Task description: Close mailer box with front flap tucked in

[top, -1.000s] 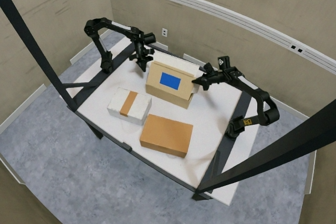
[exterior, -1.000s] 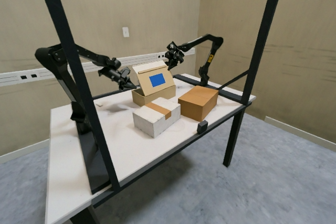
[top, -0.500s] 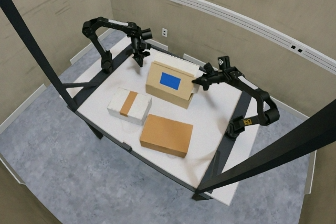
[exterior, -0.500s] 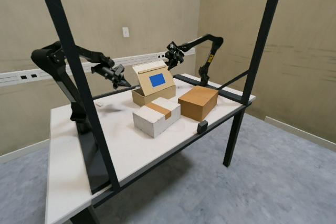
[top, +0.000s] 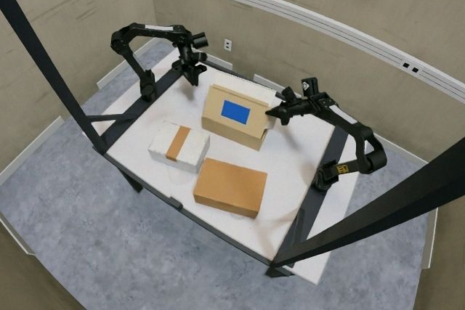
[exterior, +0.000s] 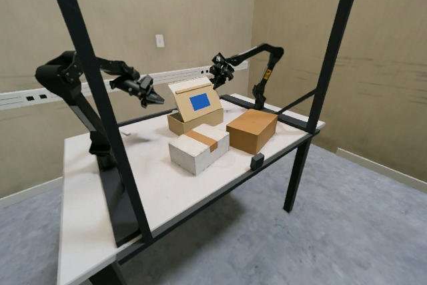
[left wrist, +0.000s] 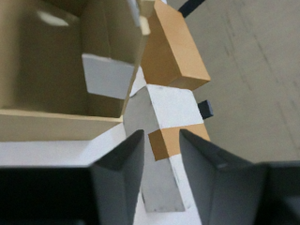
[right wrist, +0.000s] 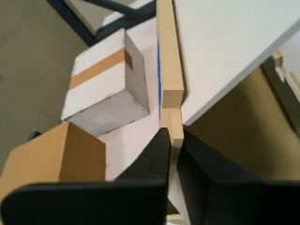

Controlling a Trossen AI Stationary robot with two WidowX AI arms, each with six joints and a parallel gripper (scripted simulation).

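The tan mailer box (top: 229, 133) (exterior: 203, 121) (left wrist: 47, 127) stands flat on the table. Its lid (top: 256, 112) (exterior: 183, 102), with a blue label, leans partway over it. The pale front flap (top: 248, 88) (exterior: 189, 84) (right wrist: 225, 52) extends beyond the lid's upper edge, outside the box. A white flap (left wrist: 108, 75) shows inside the box in the left wrist view. My right gripper (top: 267, 112) (exterior: 215, 87) (right wrist: 171, 135) is shut on the lid's side edge. My left gripper (top: 194, 84) (exterior: 163, 101) (left wrist: 161, 136) is partly open and empty, beside the box's other end. Much of the interior is hidden.
A white parcel with brown tape (top: 159, 139) (exterior: 186, 145) (left wrist: 178, 108) (right wrist: 103, 84) and a brown carton (top: 232, 182) (exterior: 248, 121) (left wrist: 178, 52) (right wrist: 80, 155) stand on the hinge side of the box. Dark frame posts (top: 45, 55) (exterior: 331, 51) rise at the table's corners.
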